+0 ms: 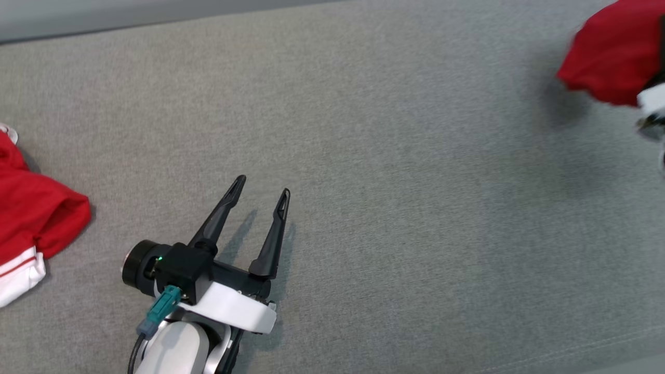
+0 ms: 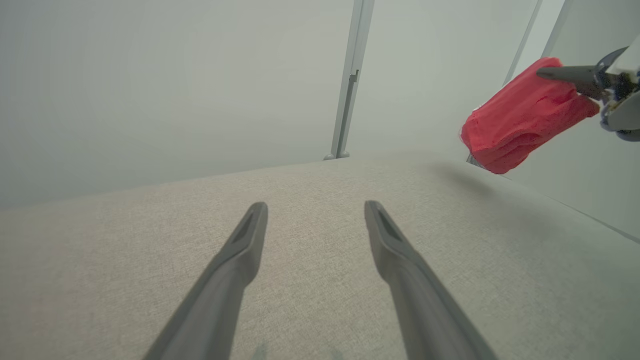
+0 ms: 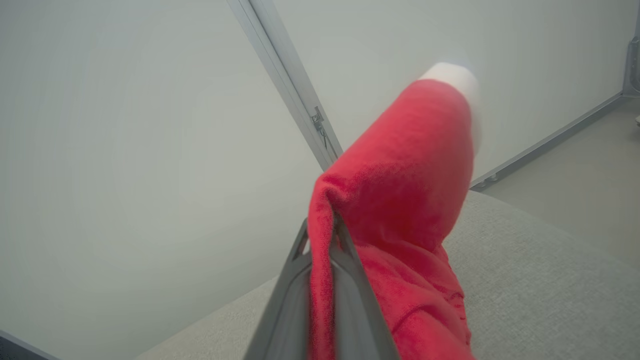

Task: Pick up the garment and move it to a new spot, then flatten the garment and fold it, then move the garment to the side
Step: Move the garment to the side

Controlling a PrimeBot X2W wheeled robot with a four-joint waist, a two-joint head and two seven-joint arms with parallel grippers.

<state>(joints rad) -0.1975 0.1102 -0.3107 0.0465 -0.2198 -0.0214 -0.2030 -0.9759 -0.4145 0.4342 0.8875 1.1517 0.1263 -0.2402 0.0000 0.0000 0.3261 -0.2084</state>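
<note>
Tightly pressed together, the two dark fingers (image 3: 345, 260) of the right gripper (image 3: 320, 231) pinch a fold of the red garment (image 3: 400, 190), and the cloth drapes over and down past their tips, with a pale band at its far end (too blurred to read clearly). From the left wrist view this same bundle hangs in the air, clear of the desk (image 2: 310, 300), with its shadow lying on the grey woven cover beneath it. In the head view it sits at the upper right corner, partly cut off by the frame, with the white of the right wrist just below it. The left gripper (image 1: 262, 186) is at the lower left of the head view, its fingers spread wide with nothing between them, low over the bare grey cover, their shadow close beside them. A teal connector (image 1: 161, 307) plugs into the gripper's black body, above the pale forearm. Well apart from both grippers, at the left edge of the head view, a second red garment (image 1: 36, 218) lies crumpled on the desk, with a white hem crossed by a thin red stripe. Beyond the desk stands a pale wall with a slim metal post (image 2: 350, 75).
</note>
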